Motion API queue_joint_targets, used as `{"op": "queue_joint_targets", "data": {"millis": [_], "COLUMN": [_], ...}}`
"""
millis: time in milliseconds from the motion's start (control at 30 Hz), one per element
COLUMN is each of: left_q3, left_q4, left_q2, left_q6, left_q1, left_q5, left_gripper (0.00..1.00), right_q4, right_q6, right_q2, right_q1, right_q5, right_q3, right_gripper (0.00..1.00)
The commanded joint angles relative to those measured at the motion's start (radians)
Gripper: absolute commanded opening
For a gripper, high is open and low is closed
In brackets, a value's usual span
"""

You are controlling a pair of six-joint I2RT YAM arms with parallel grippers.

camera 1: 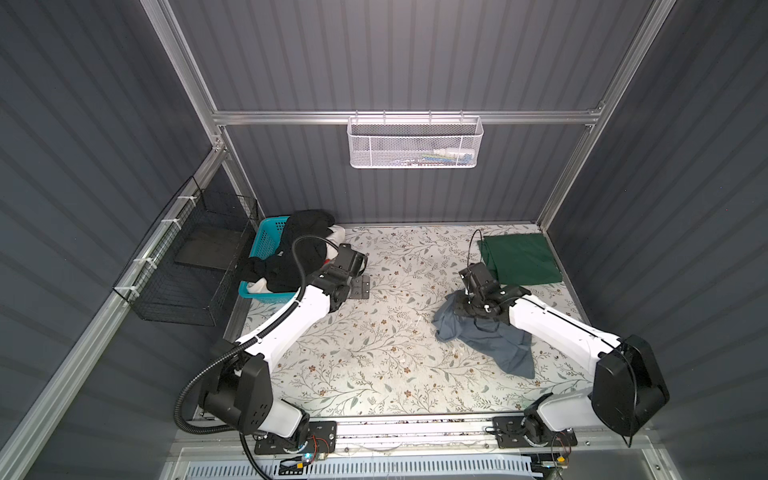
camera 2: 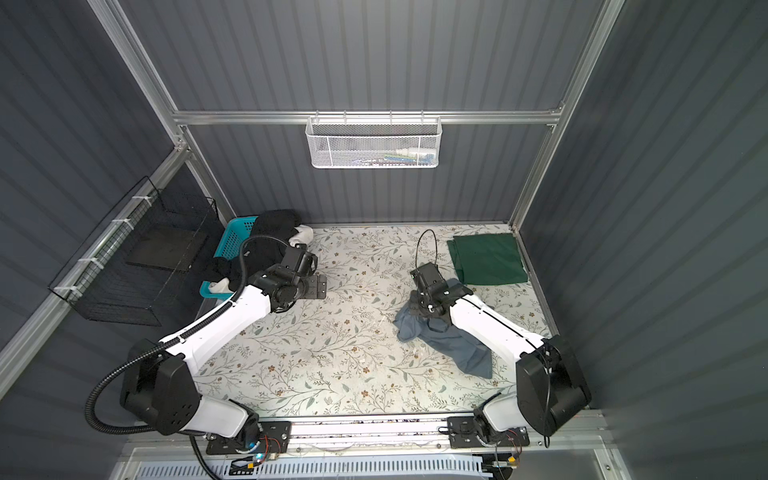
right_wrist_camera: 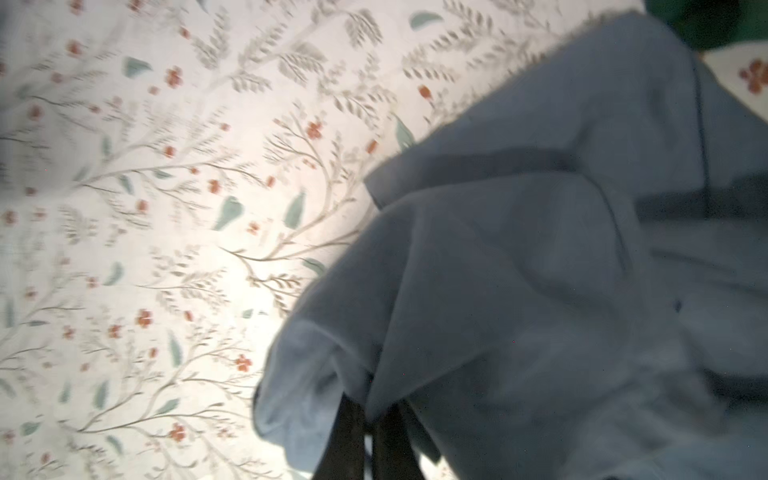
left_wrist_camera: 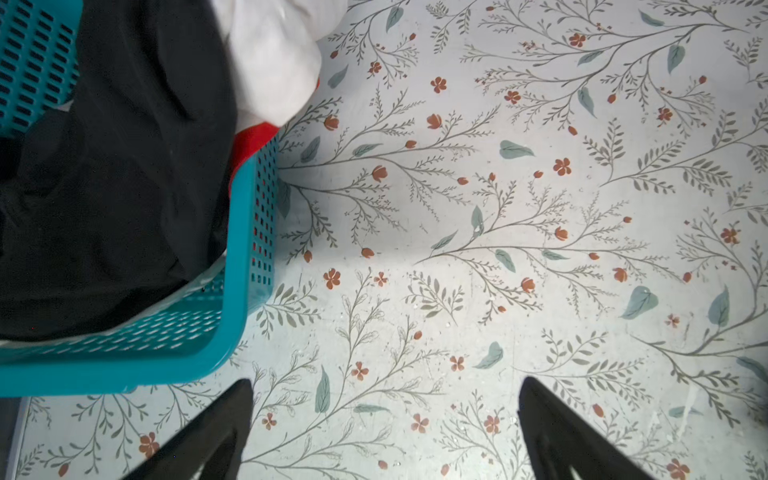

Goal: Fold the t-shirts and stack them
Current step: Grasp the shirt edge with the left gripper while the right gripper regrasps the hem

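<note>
I am clamping my right claw [right_wrist_camera: 370,415] on the crumpled blue-grey t-shirt [camera 1: 498,345]; my left claw [left_wrist_camera: 386,386] is standing apart, empty. One green t-shirt [camera 1: 521,257] is lying folded far right; the rest are waiting in the basket [camera 1: 266,245].

No text, label, brand, number or sign can be read in any of the views.
</note>
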Motion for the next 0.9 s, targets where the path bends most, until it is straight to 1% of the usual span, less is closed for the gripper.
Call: {"op": "queue_joint_targets", "data": {"millis": [0, 133, 267, 300, 333, 367, 400, 433, 533, 633, 700, 800, 867], "left_q3": [-0.075, -0.151, -0.202, -0.211, -0.213, -0.210, -0.204, -0.198, -0.181, -0.155, -0.125, -0.063, -0.018], "left_q4": [0.037, 0.054, 0.061, 0.064, 0.063, 0.059, 0.056, 0.057, 0.076, 0.118, 0.148, 0.166, 0.173], "left_q2": [-0.063, -0.118, -0.157, -0.164, -0.167, -0.169, -0.168, -0.166, -0.147, -0.093, -0.035, 0.071, 0.143], "left_q6": [-0.044, -0.078, -0.107, -0.110, -0.111, -0.112, -0.113, -0.113, -0.108, -0.106, -0.097, -0.071, -0.059], "left_q1": [0.002, 0.001, 0.000, -0.001, -0.001, -0.001, -0.001, -0.003, -0.007, -0.027, -0.058, -0.110, -0.132], "left_q5": [-0.022, -0.031, -0.026, -0.018, -0.014, -0.006, 0.003, 0.012, 0.058, 0.122, 0.150, 0.172, 0.192], "left_gripper": [1.00, 1.00, 1.00, 1.00, 1.00, 1.00, 1.00, 1.00, 1.00, 1.00, 1.00, 1.00, 1.00], "right_q4": [0.025, 0.024, 0.032, 0.006, -0.014, -0.026, -0.021, -0.014, -0.003, -0.014, -0.050, -0.118, -0.169], "right_q6": [-0.058, -0.080, -0.108, -0.119, -0.133, -0.146, -0.152, -0.154, -0.138, -0.123, -0.114, -0.081, -0.046], "right_q2": [0.054, 0.201, 0.384, 0.422, 0.443, 0.443, 0.423, 0.398, 0.273, 0.137, 0.014, -0.133, -0.223], "right_q1": [0.012, 0.015, 0.021, 0.019, 0.020, 0.019, 0.015, 0.008, -0.049, -0.112, -0.141, -0.163, -0.168], "right_q5": [-0.097, -0.167, -0.240, -0.258, -0.260, -0.240, -0.207, -0.181, -0.137, -0.094, -0.014, 0.052, 0.077], "right_q3": [0.120, 0.271, 0.433, 0.483, 0.515, 0.526, 0.515, 0.497, 0.400, 0.276, 0.168, 0.032, -0.058], "right_gripper": [0.00, 0.00, 0.01, 0.24, 0.54, 0.74, 0.85, 0.90, 0.99, 0.99, 0.99, 0.99, 0.99]}}
